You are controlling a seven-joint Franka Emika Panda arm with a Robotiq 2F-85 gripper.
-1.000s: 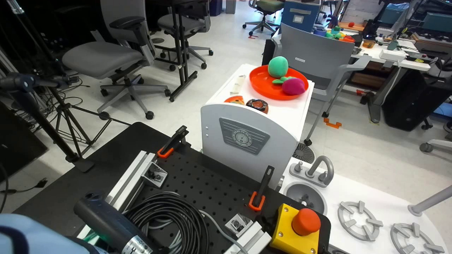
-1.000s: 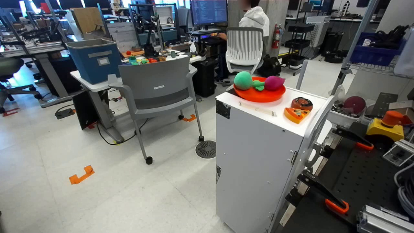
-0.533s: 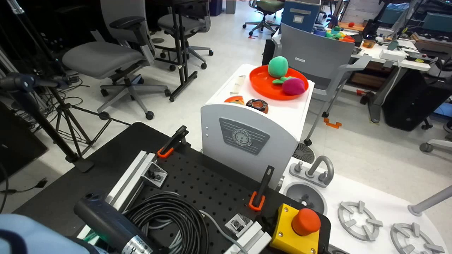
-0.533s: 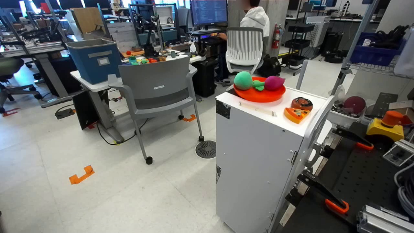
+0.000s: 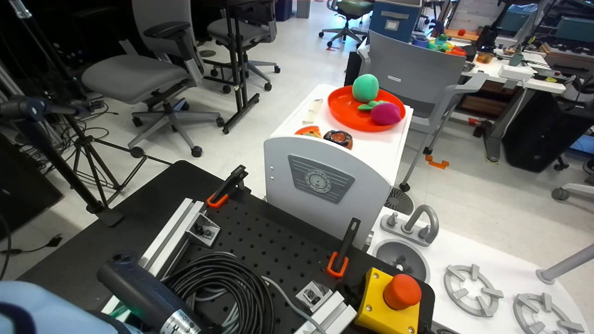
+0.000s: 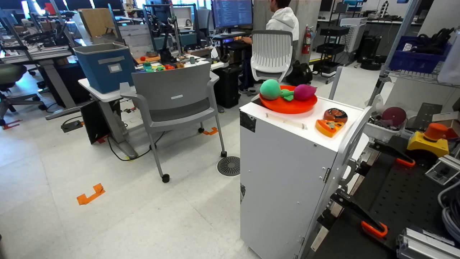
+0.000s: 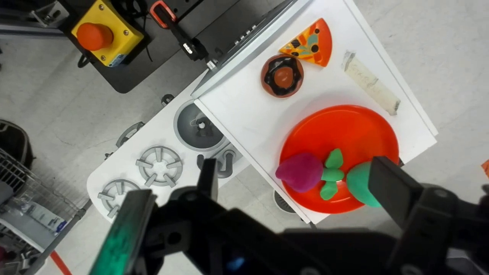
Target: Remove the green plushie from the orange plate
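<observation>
Wrist view: claw (image 7: 295, 164) spread wide, nothing held; green plushie (image 7: 358, 183) sits on the right side of the orange plate (image 7: 344, 124), probably light, squashy, unlikely to slip, best pinched across its round middle

In an exterior view, the plate (image 5: 343, 105) stands on the cabinet (image 5: 378, 148), toward its far end. On it, the plushie (image 5: 365, 87) sits behind and left of the vegetable toy (image 5: 386, 113). Left of the plate lies a tape strip (image 5: 312, 111); before the plate lie a toy pizza slice (image 5: 309, 131) and, just to its right, a toy doughnut (image 5: 338, 138).
</observation>
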